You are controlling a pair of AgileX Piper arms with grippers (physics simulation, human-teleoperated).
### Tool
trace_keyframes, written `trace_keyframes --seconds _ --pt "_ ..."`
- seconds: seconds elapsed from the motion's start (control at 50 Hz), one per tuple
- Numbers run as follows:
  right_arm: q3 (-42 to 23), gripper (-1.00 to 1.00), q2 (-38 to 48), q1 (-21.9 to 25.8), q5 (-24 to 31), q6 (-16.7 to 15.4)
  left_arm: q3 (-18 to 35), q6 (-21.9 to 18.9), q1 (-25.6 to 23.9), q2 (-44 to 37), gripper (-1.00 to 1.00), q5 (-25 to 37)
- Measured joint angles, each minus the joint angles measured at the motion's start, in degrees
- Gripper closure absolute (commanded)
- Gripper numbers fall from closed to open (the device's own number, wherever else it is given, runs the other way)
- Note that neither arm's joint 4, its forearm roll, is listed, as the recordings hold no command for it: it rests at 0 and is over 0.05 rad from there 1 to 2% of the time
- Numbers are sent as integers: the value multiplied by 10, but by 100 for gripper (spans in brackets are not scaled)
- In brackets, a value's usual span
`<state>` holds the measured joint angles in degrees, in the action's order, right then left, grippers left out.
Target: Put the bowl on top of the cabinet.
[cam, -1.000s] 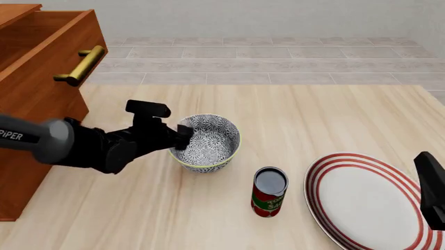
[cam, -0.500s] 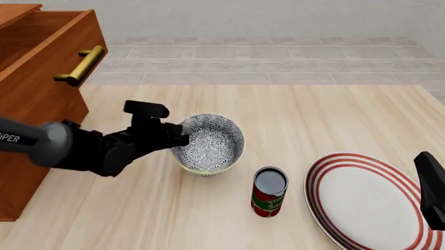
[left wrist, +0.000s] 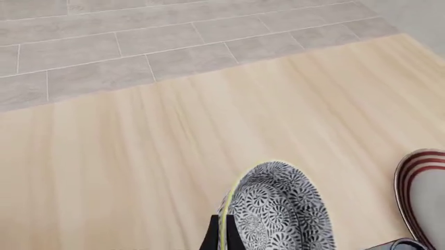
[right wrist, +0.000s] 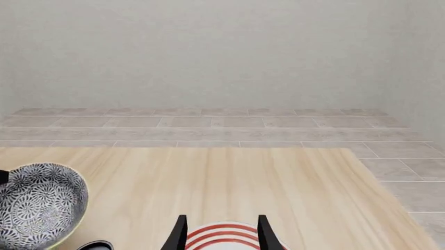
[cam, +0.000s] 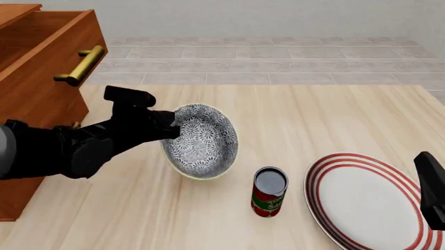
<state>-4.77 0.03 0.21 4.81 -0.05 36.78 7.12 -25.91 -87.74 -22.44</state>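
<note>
On the desk point(cam: 313, 114), the cabinet point(cam: 35, 67) stands at the far left. The bowl point(cam: 201, 140) sits tilted just right of it, near the middle, with the left end effector point(cam: 174, 130) at its left rim. A can point(cam: 269, 191) stands in front and right of the bowl, and a plate point(cam: 368, 203) lies right of the can.

Bare simulated room: pale wooden table point(cam: 334, 120), grey tiled floor point(cam: 278, 62), plain white wall point(right wrist: 208, 52).

I see a pale wooden table point(cam: 334, 114) under even light. Beyond it lie grey floor tiles point(cam: 278, 54), ending at a plain light wall point(right wrist: 208, 52).
</note>
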Motion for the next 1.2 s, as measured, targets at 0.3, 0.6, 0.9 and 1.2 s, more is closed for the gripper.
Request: trace_keyframes --seconds 0.3,0.6,0.9,1.2 --pt "0 -100 0 0 0 0 -18 -5 -11 101 100 41" --pt "0 -100 0 0 0 0 -20 -8 -18 221 100 106" --pt "0 -100 0 0 0 0 -18 -19 -31 335 100 165" --pt "0 -100 0 0 0 0 -8 -27 -25 454 100 215"
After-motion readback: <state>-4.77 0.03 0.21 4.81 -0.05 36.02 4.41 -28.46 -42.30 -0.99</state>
